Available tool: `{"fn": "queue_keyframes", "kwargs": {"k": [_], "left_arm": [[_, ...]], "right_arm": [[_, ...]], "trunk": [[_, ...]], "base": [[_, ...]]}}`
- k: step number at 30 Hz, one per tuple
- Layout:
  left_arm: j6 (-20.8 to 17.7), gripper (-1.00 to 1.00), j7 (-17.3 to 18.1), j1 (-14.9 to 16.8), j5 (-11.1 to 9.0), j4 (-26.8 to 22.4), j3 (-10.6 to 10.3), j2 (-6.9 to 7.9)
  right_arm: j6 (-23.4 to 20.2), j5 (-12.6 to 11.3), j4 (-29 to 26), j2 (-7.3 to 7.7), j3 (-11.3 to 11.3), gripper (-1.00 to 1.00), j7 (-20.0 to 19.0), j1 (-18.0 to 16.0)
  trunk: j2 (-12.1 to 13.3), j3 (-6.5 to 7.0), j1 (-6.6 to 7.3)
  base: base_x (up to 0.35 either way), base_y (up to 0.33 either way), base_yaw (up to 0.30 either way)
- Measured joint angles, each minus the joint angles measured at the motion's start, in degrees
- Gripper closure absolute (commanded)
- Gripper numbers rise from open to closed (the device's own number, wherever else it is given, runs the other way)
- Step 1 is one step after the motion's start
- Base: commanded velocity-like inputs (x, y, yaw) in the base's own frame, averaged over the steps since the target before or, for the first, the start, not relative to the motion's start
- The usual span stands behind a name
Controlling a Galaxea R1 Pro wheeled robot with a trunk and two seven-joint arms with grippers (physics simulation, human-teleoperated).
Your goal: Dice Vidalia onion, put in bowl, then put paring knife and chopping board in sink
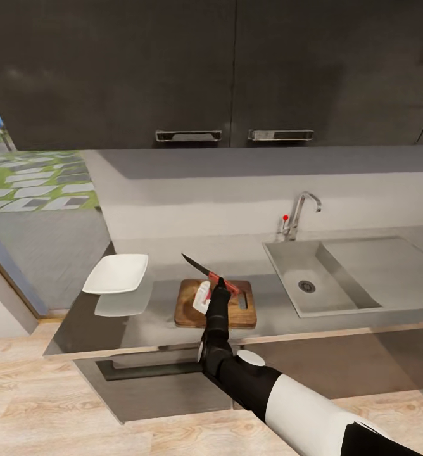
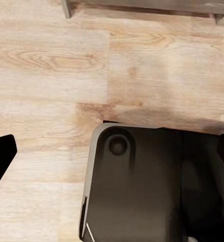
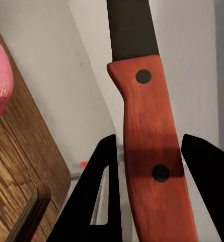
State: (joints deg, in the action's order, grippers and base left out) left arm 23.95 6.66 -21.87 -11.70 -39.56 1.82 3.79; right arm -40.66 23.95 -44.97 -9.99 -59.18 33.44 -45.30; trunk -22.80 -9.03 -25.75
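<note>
- The small paring knife (image 1: 206, 270) with the dark blade and orange-red handle was clamped by its handle between the fingers of the right gripper (image 1: 219, 286), blade pointing up and to the far left.
- It was held just above the brown wooden chopping board (image 1: 189, 308), where a pinkish-white onion piece (image 1: 202, 296) was sitting.
- The shallow white square bowl (image 1: 116, 273) was parked left of the board on the dark grey countertop (image 1: 142, 323).
- The matt grey sink (image 1: 287, 266) was off to the right.
- Left gripper: finger state couldn't be told; light wood floor (image 2: 51, 70) was seen below it.

Orange-red-handled, dark-bladed paring knife (image 3: 149, 151); brown grained chopping board (image 1: 189, 307); white bowl (image 1: 116, 273).
</note>
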Motion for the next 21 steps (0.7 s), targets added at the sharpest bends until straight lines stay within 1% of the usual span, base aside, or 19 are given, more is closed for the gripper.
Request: {"fn": "queue_keyframes", "kwargs": {"k": [4,7,11,21], "left_arm": [[0.0,-1.00,0.0,0.0,0.2,0.4,0.0,-0.06],[0.0,-1.00,0.0,0.0,0.9,0.7,0.0,-0.07],[0.0,-1.00,0.0,0.0,1.2,0.7,0.0,-0.08],[0.0,-1.00,0.0,0.0,1.2,0.7,0.0,-0.08]], "right_arm": [[0.0,-0.1,0.0,0.00,0.0,1.00,0.0,0.0],[0.0,-0.1,0.0,-0.01,0.0,1.00,0.0,0.0],[0.0,-0.2,0.0,-0.01,0.0,1.00,0.0,0.0],[0.0,-0.4,0.0,0.00,0.0,1.00,-0.1,0.0]], "trunk": [[0.0,0.00,-0.01],[0.0,0.00,-0.02],[0.0,0.00,-0.02],[0.0,0.00,0.00]], "base": [[-0.027,-0.034,0.000],[-0.174,-0.212,0.000],[-0.174,-0.179,0.000],[-0.014,-0.014,0.000]]}}
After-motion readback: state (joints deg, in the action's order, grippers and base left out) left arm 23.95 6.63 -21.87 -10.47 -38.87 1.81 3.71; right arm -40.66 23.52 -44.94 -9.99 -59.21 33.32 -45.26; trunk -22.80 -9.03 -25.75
